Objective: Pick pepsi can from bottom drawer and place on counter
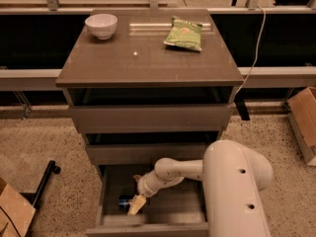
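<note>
Early in the task, by my judgement; done so far only the opening of the bottom drawer (187,211) and the reaching in; inside this drawer, in its left half and low over its wooden floor, the gripper (137,205); fully open; also in the left half of the drawer, down on the floor and seemingly on its side, the pepsi can (124,200), partly hidden behind the gripper; touching it or just beside it, impossible to say; not lifted, as far as visible; high above the drawer, on the tabletop (148,63), only a white bowl (101,25) and a green snack bag (184,32), no can; left to do, probably: to take firm hold of the can, to lift it out of the drawer, to carry it up and to set it down on a bare part of the tabletop.
</note>
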`<action>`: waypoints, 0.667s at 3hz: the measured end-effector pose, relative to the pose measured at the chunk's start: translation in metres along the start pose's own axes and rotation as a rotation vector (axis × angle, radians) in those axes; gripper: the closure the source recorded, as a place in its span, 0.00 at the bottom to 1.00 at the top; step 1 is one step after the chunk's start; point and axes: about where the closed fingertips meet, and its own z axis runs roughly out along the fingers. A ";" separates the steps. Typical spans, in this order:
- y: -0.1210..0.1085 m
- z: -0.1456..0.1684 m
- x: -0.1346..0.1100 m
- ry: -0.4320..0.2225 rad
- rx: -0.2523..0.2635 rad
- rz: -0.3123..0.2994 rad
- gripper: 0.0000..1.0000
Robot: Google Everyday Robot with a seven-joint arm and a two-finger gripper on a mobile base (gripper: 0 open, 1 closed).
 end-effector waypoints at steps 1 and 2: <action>-0.013 0.026 0.016 -0.031 0.001 0.045 0.00; -0.023 0.054 0.033 -0.053 -0.021 0.093 0.00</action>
